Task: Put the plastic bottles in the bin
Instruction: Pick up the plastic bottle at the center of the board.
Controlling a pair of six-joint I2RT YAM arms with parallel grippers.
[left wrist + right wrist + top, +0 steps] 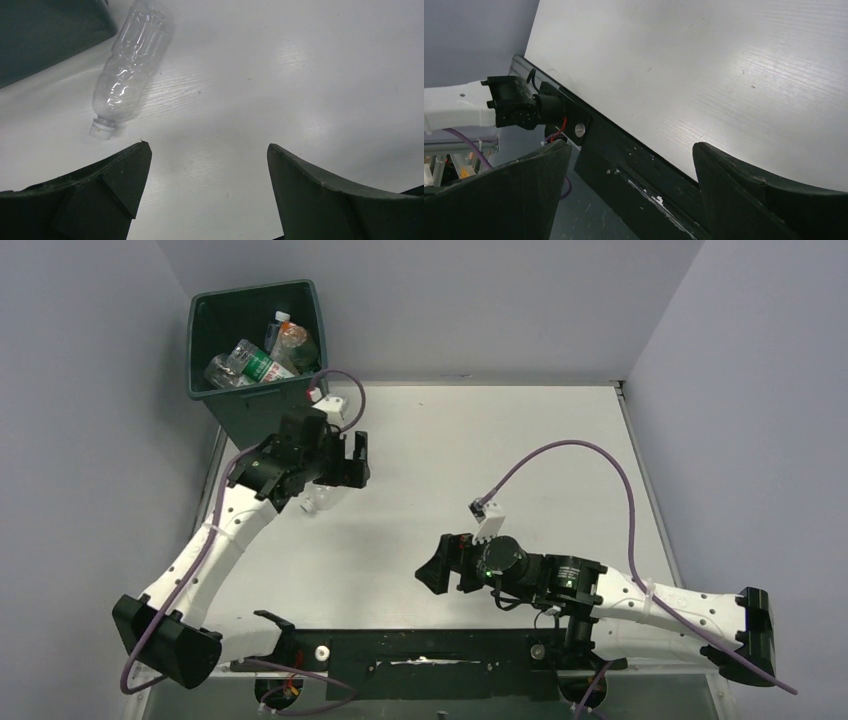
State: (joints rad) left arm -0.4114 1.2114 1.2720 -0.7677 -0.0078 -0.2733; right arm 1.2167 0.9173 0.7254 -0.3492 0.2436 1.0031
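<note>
One clear ribbed plastic bottle [127, 70] lying on glossy white table [300, 75].

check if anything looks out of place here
One clear plastic bottle lies on its side on the table beside the bin, not inside with the other bottles. The open left pincer hangs near it, holding nothing.

In your left wrist view the clear bottle [127, 70] loses its base past the top edge, and the bin [45, 35] is cropped at upper left; from above, the left arm [225, 530] hides most of that bottle.
</note>
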